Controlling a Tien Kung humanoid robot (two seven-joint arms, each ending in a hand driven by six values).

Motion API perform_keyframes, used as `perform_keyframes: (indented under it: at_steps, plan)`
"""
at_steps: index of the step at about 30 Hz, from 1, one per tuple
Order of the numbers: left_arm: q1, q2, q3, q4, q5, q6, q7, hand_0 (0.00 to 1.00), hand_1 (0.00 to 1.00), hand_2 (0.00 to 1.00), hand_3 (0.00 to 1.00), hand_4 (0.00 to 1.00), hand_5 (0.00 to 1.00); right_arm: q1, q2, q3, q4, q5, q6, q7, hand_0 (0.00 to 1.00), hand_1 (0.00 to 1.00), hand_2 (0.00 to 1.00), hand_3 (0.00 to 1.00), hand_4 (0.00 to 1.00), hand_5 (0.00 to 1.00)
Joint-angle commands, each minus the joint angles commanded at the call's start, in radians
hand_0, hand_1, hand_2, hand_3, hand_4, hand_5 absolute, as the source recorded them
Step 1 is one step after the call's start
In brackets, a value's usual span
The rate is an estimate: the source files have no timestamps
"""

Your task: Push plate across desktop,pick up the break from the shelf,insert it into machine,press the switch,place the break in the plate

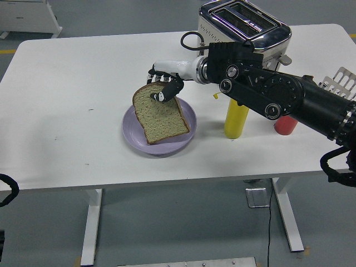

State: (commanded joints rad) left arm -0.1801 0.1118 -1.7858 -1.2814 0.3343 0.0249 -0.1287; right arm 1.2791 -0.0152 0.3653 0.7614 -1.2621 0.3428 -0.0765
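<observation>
White worktop (67, 111) spreads across the view, its near edge standing on pale legs over a grey floor. At the lower left corner a small black part of the left arm (6, 189) shows beside the worktop's near edge; its hand is out of sight.

Near the middle of the worktop lies a lilac plate (133, 139). A slice of brown bread (161, 119) lies across the plate, its crust running round the edge and its top corner reaching past the plate's far rim. The right hand (166, 83), white at the wrist with black fingers, hangs over the far end of the slice. Its fingers curl down and pinch the bread near the top crust, so the hand is grasping the slice while the slice rests on the plate.

The right arm (278, 97) comes in from the right edge, black and jointed, and crosses above two bottles. A yellow bottle (236, 119) stands just right of the plate, its top hidden by the arm. A red bottle (286, 125) stands further right, mostly covered by the arm.

At the right edge a pale wire rack (339, 80) peeks out behind the arm. Farthest back, a shiny silver toaster (245, 25) sits by the far edge, two slots on top.
</observation>
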Motion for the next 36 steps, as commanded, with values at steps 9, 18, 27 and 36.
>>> perform_keyframes:
  at_steps: [9,18,27,36]
  plan:
    - [-0.001,0.0,-0.001,0.0,0.0,0.001,0.0,0.833,0.877,0.902,0.82,0.65,0.998,0.001,0.001,-0.002,0.002,-0.014,-0.003,0.009,0.367,0.479,0.528,0.587,0.543,0.165]
    - [-0.002,0.0,-0.002,0.001,0.0,0.001,0.0,0.833,0.878,0.902,0.82,0.65,0.998,0.0,0.007,-0.011,-0.006,-0.04,-0.029,0.024,0.444,0.566,0.606,0.681,0.605,0.21]
    - [-0.003,0.0,-0.003,0.0,0.0,0.001,0.0,0.833,0.878,0.903,0.82,0.648,0.998,0.0,0.008,-0.014,-0.009,-0.065,-0.05,0.035,0.657,0.736,0.755,0.839,0.722,0.312]
    - [-0.003,0.0,-0.003,0.0,0.0,0.0,0.0,0.833,0.878,0.903,0.82,0.647,0.998,0.0,0.005,-0.011,-0.01,-0.096,-0.052,0.035,0.803,0.824,0.842,0.905,0.747,0.338]
